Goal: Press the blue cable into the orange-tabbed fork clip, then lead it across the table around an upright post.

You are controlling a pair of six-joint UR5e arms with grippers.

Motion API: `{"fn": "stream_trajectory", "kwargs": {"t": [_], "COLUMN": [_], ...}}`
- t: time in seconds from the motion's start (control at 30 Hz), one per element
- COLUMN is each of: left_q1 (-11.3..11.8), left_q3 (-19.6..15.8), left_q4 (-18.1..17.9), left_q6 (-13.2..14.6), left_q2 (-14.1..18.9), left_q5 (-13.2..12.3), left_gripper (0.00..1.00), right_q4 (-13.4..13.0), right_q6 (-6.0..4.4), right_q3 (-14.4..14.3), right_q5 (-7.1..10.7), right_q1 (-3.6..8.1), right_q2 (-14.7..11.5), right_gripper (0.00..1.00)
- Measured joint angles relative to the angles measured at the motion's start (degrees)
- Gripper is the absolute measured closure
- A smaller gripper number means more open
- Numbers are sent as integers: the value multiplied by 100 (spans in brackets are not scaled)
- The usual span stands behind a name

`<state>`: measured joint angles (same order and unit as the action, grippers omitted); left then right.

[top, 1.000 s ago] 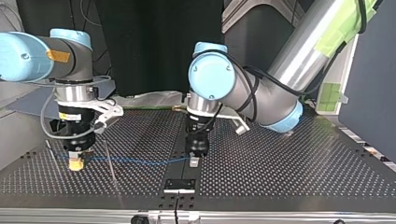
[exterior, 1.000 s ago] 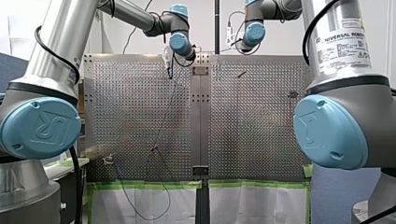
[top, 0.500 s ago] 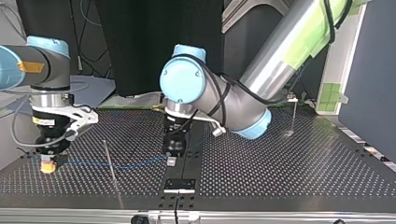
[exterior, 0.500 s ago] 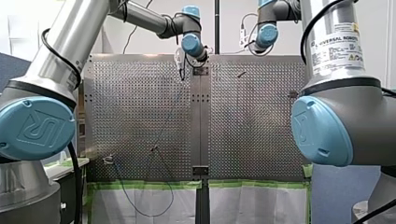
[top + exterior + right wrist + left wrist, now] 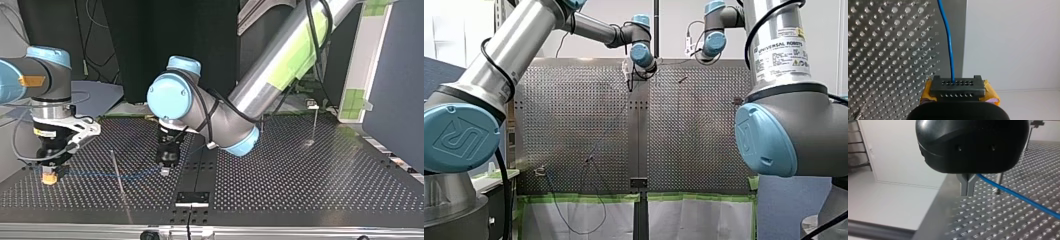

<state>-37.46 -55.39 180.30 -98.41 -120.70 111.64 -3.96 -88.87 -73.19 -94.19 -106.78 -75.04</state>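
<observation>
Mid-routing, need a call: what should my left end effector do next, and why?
Probably carry my left end effector past the post, toward the top view's left: the blue cable runs almost straight to my right end effector, crossing the post without bending around it.

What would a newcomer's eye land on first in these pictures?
The blue cable stands out, strung low over the perforated table between the two pincers in the top view's left half. My right pincer, with yellow pads, grips it at the far left. My left pincer holds it near the middle, with my left arm slanting in from the upper right.
</observation>
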Motion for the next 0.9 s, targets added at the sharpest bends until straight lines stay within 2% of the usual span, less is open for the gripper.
{"fn": "stream_trajectory", "kwargs": {"t": [0.2,0.47,0.7,0.9], "left_q1": [-75,-54,-119,-107], "left_q3": [315,737,1159,1479], "left_q4": [-2,-112,92,111], "left_q6": [-36,-141,-159,-161], "left_q2": [-290,-432,-813,-1109], "left_q5": [-20,-82,-69,-70], "left_gripper": [100,100,100,100], "right_q4": [-9,-30,-45,-61], "right_q6": [-8,-33,-85,-95], "right_q3": [8,18,42,44], "right_q5": [40,114,219,269], "right_q1": [145,314,478,589], "right_q2": [78,229,256,282], "right_gripper": [100,100,100,100]}}
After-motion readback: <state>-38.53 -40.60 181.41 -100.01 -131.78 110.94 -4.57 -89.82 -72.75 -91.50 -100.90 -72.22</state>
